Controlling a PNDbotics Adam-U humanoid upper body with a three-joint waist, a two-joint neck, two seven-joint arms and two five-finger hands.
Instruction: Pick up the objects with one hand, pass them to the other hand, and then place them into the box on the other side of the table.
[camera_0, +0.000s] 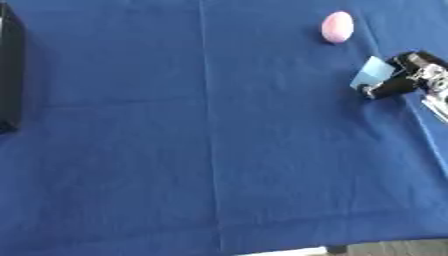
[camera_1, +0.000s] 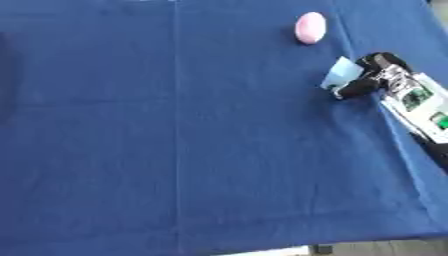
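**Pale blue piece pinched at the right edge**

A pale blue flat piece (camera_1: 341, 73) is pinched by the right hand (camera_1: 374, 76) at the frame's right. A pink egg-shaped object (camera_1: 310, 28) is seen upper right on the blue bench (camera_1: 175, 150); a black box (camera_0: 9, 75) is seen far left.

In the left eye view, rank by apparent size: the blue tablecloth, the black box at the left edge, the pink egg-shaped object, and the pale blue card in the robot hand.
1. Blue tablecloth
2. Black box, partly cut off by the frame
3. Pale blue card and pink egg-shaped object: these look similar in size, and the right robot hand covers part of the card.
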